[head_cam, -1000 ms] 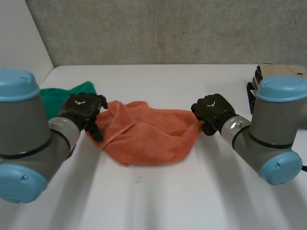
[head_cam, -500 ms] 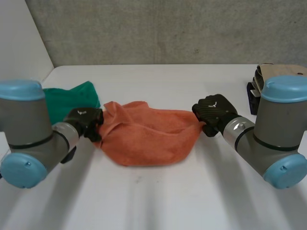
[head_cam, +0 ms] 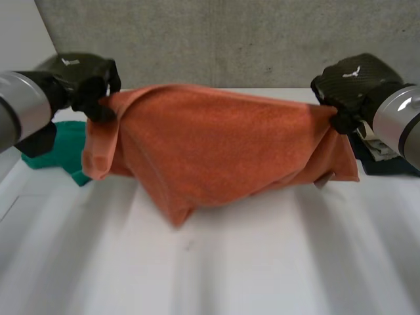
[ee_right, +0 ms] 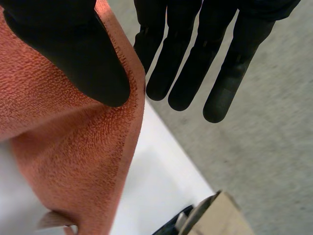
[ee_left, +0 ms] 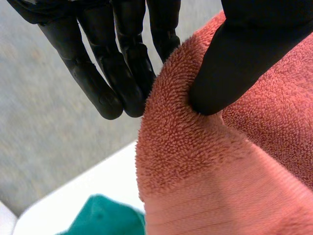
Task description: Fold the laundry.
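While a grey concrete wall [head_cam: 216, 39] backs the white table [head_cam: 262, 269], the orange terry towel [head_cam: 223, 144] hangs spread above it, left hand [head_cam: 82, 73] pinching one upper corner, right hand [head_cam: 351, 82] the other; a crumpled green cloth [head_cam: 62, 141] lies below the left hand.

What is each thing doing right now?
orange towel: held up, hanging wrinkled between both hands.
left hand: shut, pinching one top end of the towel.
right hand: shut, pinching the other top end.
green cloth: lying crumpled on the table.
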{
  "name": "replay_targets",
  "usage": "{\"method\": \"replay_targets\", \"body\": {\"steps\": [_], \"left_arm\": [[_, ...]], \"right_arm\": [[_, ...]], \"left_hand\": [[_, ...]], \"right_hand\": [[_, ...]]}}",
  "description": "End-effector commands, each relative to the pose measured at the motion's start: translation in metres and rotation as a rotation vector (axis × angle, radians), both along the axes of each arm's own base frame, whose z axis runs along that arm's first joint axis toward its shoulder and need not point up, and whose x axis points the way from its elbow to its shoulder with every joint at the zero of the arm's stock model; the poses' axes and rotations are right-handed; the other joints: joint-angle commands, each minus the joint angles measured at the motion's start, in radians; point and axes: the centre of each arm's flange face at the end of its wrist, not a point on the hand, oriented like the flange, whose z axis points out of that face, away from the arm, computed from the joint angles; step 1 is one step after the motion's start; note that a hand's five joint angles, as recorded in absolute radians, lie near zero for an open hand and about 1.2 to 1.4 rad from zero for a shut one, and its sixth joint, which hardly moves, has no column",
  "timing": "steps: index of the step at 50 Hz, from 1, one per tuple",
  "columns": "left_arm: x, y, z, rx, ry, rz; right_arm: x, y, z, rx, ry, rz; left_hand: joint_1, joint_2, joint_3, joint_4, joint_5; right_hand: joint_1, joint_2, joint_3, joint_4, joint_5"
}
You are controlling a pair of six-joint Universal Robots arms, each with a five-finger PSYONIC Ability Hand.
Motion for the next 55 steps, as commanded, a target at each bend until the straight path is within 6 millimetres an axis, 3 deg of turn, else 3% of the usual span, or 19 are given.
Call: {"method": "replay_targets", "body": {"steps": [1,5,8,9,12,16,21,24,27,28,30,33,34,37,40,45,50,51,55], "left_arm": [[-0.018,-0.046,-0.047,0.051,-0.111,-0.019],[-0.036,-0.076,-0.029,-0.166,-0.069,-0.030],[-0.038,-0.093,0.021,-0.443,0.039,0.011],[-0.037,-0.093,0.048,-0.573,0.113,0.031],[-0.032,-0.088,0.093,-0.776,0.281,0.048],[-0.028,-0.077,0.108,-0.844,0.390,0.028],[-0.025,-0.071,0.081,-0.744,0.364,0.016],[-0.015,-0.075,0.036,-0.611,0.300,0.056],[-0.008,-0.077,0.002,-0.522,0.258,0.086],[-0.005,-0.075,-0.021,-0.459,0.228,0.096],[-0.003,-0.071,-0.045,-0.392,0.196,0.099],[0.002,-0.060,-0.095,-0.256,0.126,0.105],[0.003,-0.054,-0.121,-0.188,0.084,0.102],[0.006,-0.044,-0.161,-0.087,-0.006,0.090],[0.009,-0.039,-0.183,-0.032,-0.076,0.085],[0.011,-0.032,-0.185,-0.007,-0.121,0.071],[0.013,-0.027,-0.169,-0.036,-0.105,0.071],[0.014,-0.025,-0.163,-0.048,-0.099,0.073],[0.015,-0.017,-0.157,-0.060,-0.094,0.052]], "right_arm": [[0.019,-0.030,-0.039,0.102,0.057,0.020],[0.031,-0.068,-0.037,-0.037,0.021,-0.028],[0.033,-0.094,-0.007,-0.232,-0.060,-0.104],[0.034,-0.101,0.013,-0.335,-0.112,-0.132],[0.036,-0.104,0.048,-0.509,-0.219,-0.137],[0.036,-0.089,0.079,-0.633,-0.313,-0.094],[0.044,-0.065,0.072,-0.604,-0.305,0.012],[0.043,-0.059,0.049,-0.532,-0.273,0.036],[0.038,-0.059,0.015,-0.436,-0.232,0.028],[0.034,-0.058,-0.003,-0.382,-0.210,0.022],[0.033,-0.057,-0.023,-0.326,-0.188,0.021],[0.032,-0.052,-0.071,-0.197,-0.128,0.031],[0.032,-0.049,-0.094,-0.138,-0.097,0.040],[0.032,-0.040,-0.137,-0.026,-0.025,0.059],[0.033,-0.035,-0.163,0.031,0.043,0.069],[0.030,-0.036,-0.166,0.057,0.057,0.056],[0.021,-0.040,-0.148,0.140,-0.026,0.009],[0.016,-0.042,-0.142,0.181,-0.058,-0.016],[0.005,-0.051,-0.128,0.288,-0.130,-0.051]], "left_hand": [[0.255,0.200,0.213,0.200,0.245],[0.255,0.200,0.213,0.200,0.245],[0.255,0.200,0.213,0.200,0.245],[0.255,0.200,0.213,0.200,0.245],[0.255,0.200,0.213,0.200,0.245],[0.255,0.200,0.213,0.200,0.245],[0.255,0.200,0.213,0.200,0.245],[0.255,0.200,0.213,0.200,0.245],[0.255,0.200,0.213,0.200,0.245],[0.255,0.200,0.213,0.200,0.245],[0.255,0.200,0.213,0.200,0.245],[0.255,0.200,0.213,0.200,0.245],[0.255,0.200,0.213,0.200,0.245],[0.255,0.200,0.213,0.200,0.245],[0.255,0.200,0.213,0.200,0.245],[0.255,0.200,0.213,0.200,0.245],[0.255,0.200,0.213,0.200,0.245],[0.255,0.200,0.213,0.200,0.245],[0.255,0.200,0.213,0.200,0.245]], "right_hand": [[0.271,0.221,0.207,0.198,0.239],[0.271,0.221,0.207,0.198,0.239],[0.271,0.221,0.207,0.198,0.239],[0.271,0.221,0.207,0.198,0.239],[0.271,0.221,0.207,0.198,0.239],[0.271,0.221,0.207,0.198,0.239],[0.271,0.221,0.207,0.198,0.239],[0.271,0.221,0.207,0.198,0.239],[0.271,0.221,0.207,0.198,0.239],[0.271,0.221,0.207,0.198,0.239],[0.271,0.221,0.207,0.198,0.239],[0.271,0.221,0.207,0.198,0.239],[0.271,0.221,0.207,0.198,0.239],[0.271,0.221,0.207,0.198,0.239],[0.271,0.221,0.207,0.198,0.239],[0.271,0.221,0.207,0.198,0.239],[-0.395,-0.445,-0.459,-0.468,-0.426],[-0.620,-0.669,-0.684,-0.693,-0.651],[-0.660,-0.710,-0.724,-0.733,-0.692]]}}
